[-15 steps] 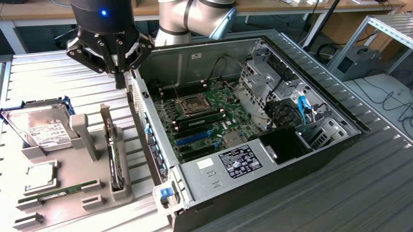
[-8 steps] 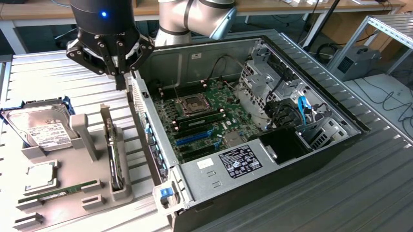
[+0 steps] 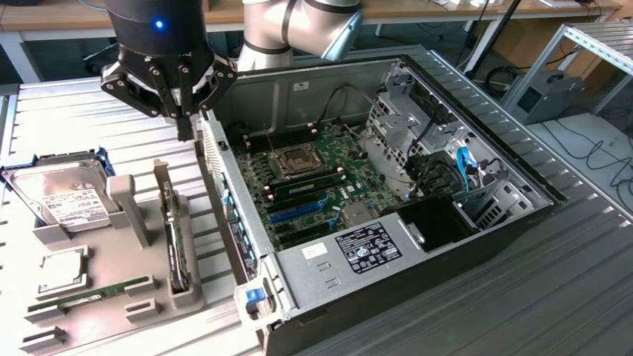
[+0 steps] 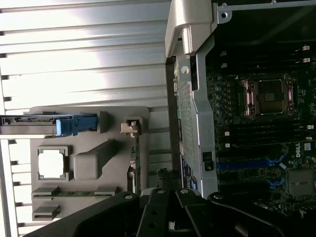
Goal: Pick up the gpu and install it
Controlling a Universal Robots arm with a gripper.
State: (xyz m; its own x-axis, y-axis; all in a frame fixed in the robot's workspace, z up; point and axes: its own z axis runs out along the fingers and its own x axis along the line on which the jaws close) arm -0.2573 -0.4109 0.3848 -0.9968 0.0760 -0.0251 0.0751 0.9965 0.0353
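- Exterior view: the gripper hangs high over the seam between the grey holder tray and the open computer case. Its fingers are pressed together with nothing between them.
- The gpu stands on edge in a tray slot just beside the case's side wall, untouched. It lies below the gripper, and its long axis runs roughly parallel to that wall.
- The hard drive and memory stick sit on the same tray, toward the exterior view's left.
- Wrist view: the gpu shows edge-on as a thin dark strip between the tray's raised block and the case wall.
- Its silvery bracket marks the end farther from the dark fingers. The card's line runs toward them and sits slightly to the tray side (not directly under the tips, by the look of it).
- The motherboard lies exposed in the case, and the card is not yet installed.
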